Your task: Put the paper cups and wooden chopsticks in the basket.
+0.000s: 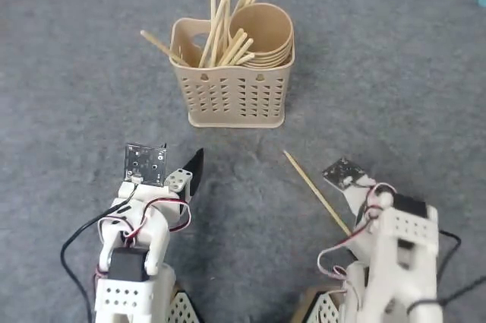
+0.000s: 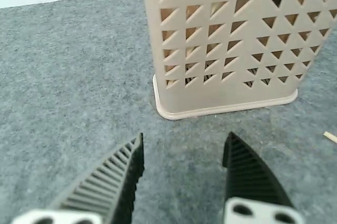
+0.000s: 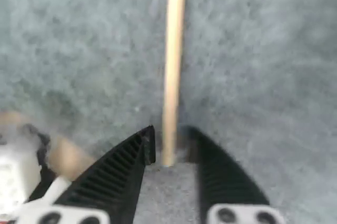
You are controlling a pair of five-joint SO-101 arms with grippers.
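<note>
One chopstick (image 3: 172, 50) lies on mat (image 3: 274, 50), between parted jaws of right hand (image 3: 171, 147).

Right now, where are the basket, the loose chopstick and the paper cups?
basket (image 1: 237, 99), high view, front wall.
loose chopstick (image 1: 317, 192), high view, mid-shaft.
paper cups (image 1: 262, 26), high view, inside the top cup.

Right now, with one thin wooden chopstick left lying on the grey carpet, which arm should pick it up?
Right. The right gripper straddles the near end of the thin wooden chopstick, jaws open either side. The left gripper is open and empty, facing the beige perforated plastic basket.
</note>
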